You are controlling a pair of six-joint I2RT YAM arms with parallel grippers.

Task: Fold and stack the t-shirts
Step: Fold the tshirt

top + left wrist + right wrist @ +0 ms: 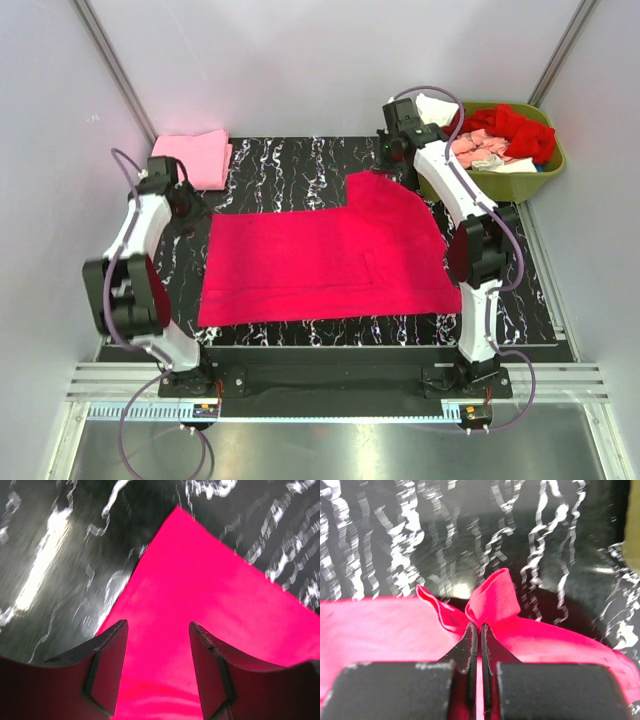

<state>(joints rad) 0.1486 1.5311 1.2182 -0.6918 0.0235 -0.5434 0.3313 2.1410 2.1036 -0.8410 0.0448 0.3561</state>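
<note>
Centrally, found the magenta t-shirt [320, 265] spread mostly flat on the black, white-veined tabletop [290, 165], stretching from near the left edge almost to the right edge, with one part jutting toward the far edge on the right side. Saw the right gripper [479, 626] at the tip of that jutting part, jaws pressed fully together on a pinch of the magenta cloth, a small fold of fabric standing up just beyond the fingertips. Saw the left gripper [157, 627] well above the far left corner of the same shirt, fingers [110, 655] parted, magenta cloth showing in the gap and beneath both, bare tabletop just past the pointed corner. Saw no contact between those fingers and the fabric. Noted a light pink t-shirt [195, 155] folded into a neat rectangle at the far left corner of the tabletop, well apart from the magenta one, near the left arm. Noted an olive-green basket [520, 185] at the far right corner, just beside the right arm, holding a heap of crumpled shirts: a red t-shirt [520, 128] on top toward the right, a salmon t-shirt [478, 148] below it, a white t-shirt [435, 108] at the left rim.
</note>
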